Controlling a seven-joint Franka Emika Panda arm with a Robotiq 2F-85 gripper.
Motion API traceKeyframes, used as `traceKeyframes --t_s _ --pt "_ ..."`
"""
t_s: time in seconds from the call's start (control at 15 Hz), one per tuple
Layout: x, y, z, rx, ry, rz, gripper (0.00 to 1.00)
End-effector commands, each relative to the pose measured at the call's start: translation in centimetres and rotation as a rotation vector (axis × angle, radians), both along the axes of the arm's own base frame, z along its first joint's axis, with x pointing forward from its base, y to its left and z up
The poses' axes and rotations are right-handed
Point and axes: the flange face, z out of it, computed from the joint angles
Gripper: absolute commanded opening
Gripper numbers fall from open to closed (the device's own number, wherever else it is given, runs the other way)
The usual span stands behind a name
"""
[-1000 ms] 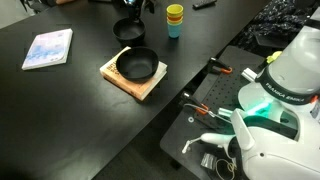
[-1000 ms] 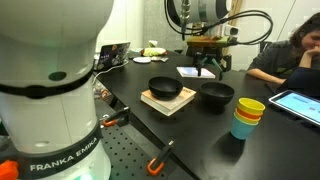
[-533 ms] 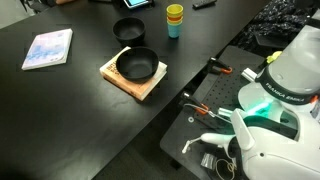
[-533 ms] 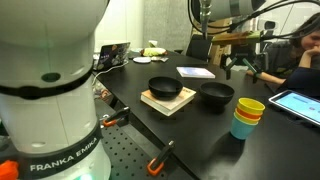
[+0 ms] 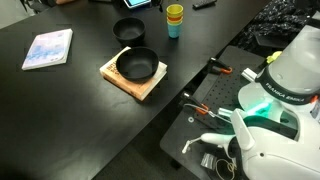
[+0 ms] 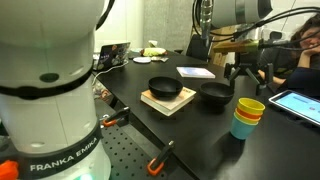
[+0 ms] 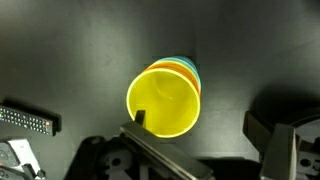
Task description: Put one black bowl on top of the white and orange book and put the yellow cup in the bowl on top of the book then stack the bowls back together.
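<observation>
jaws apart above yellow cup (image 7: 163, 100) | it sits nested in orange cup (image 7: 183, 65) | risk: orange cup rides up too, or a jaw clips the rim, toppling the stack

Room light: I see bright, even overhead light in both exterior views; the black table (image 5: 70, 110) carries a soft pale sheen, no hard glare
Shadows: weak and short; a dim one hugs the white and orange book (image 5: 140, 90)
Wrist view: darker overall; the yellow cup (image 7: 163, 103) glows vividly; the gripper (image 7: 195, 125) at the lower edge looks dark and blurred
Glow: green light spills on the robot base (image 5: 262, 100)
</observation>
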Motion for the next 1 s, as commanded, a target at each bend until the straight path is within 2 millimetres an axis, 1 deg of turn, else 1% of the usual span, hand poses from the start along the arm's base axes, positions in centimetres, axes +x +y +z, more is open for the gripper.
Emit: traceKeyframes --t_s 0.0,0.4,0.47,0.53,0.6,0.67,0.8,0.87,0.93 --pt "1.0 -0.8 -0.9 -0.006 0.000 -0.030 1.00" --pt "1.4 -1.7 -2.2 0.027 0.010 -0.055 1.00" --pt "1.5 -1.8 -2.1 0.032 0.005 -0.063 0.75" --pt "1.5 -1.8 -2.1 0.041 0.006 -0.071 0.73" --pt "1.5 -1.9 -2.0 0.043 0.005 -0.076 0.66" --pt "1.5 -1.9 -1.9 0.047 0.004 -0.079 0.56" --pt "1.5 -2.0 -1.8 0.053 0.002 -0.094 0.43" --pt "1.5 -2.1 -1.9 0.053 0.000 -0.099 0.34" --pt "1.5 -2.2 -1.8 0.053 0.002 -0.103 0.27"
